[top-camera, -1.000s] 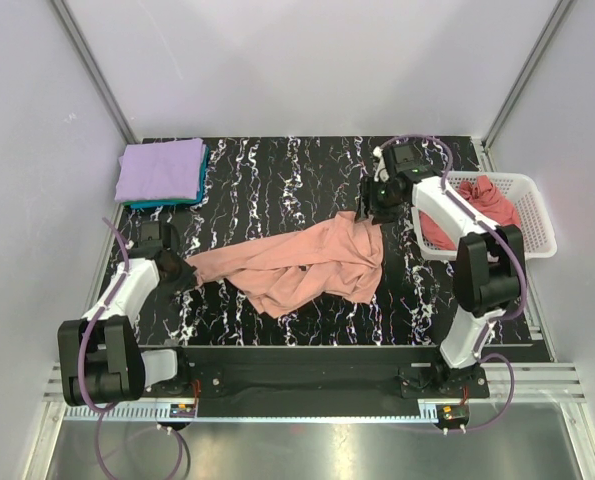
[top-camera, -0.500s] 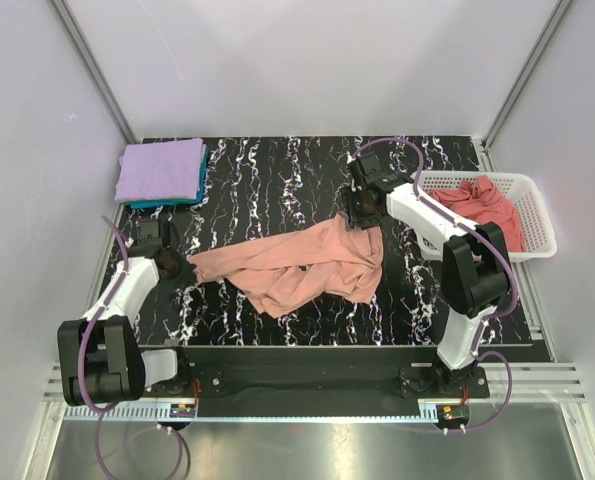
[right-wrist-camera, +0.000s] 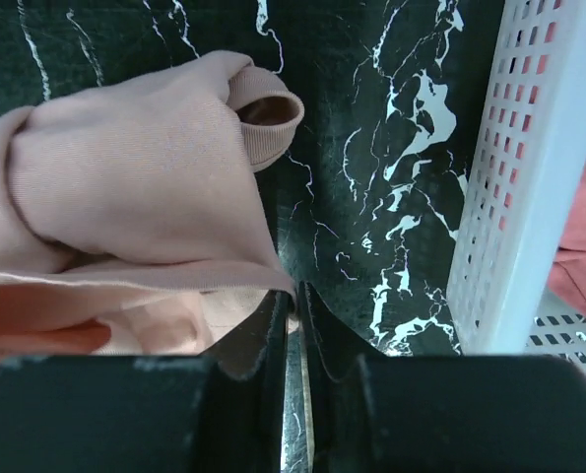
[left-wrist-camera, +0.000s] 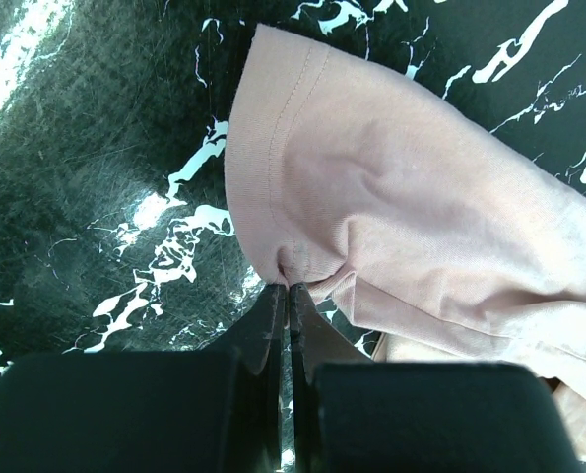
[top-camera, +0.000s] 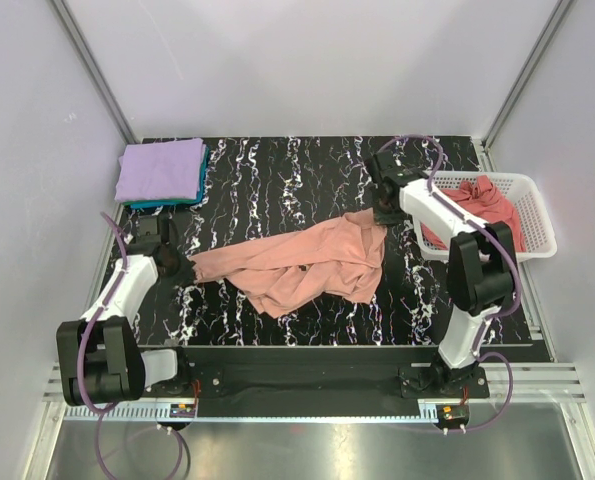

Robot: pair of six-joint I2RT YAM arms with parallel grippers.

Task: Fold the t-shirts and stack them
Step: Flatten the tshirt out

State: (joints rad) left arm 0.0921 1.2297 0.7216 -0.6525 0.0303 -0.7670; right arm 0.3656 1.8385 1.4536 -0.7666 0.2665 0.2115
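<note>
A salmon-pink t-shirt [top-camera: 297,262] lies crumpled across the middle of the black marbled table. My left gripper [top-camera: 182,268] is shut on the shirt's left hemmed edge; in the left wrist view the fingertips [left-wrist-camera: 289,288] pinch a small fold of the cloth [left-wrist-camera: 421,217]. At the shirt's far right corner, beside the basket, my right gripper [top-camera: 382,217] is closed; its tips [right-wrist-camera: 294,288] grip the hem of the cloth [right-wrist-camera: 135,177]. A folded lavender t-shirt [top-camera: 160,170] rests on a folded teal one [top-camera: 167,204] at the back left. A rose-pink t-shirt [top-camera: 482,205] lies in the basket.
The white lattice basket [top-camera: 517,180] stands at the table's right edge, its wall [right-wrist-camera: 529,177] close to the right of my right gripper. Grey walls enclose the table on three sides. Bare table shows behind and in front of the salmon-pink shirt.
My right gripper swung left, then back right, and closed its jaws on the shirt's right corner. The left gripper kept its hold and stayed in place.
</note>
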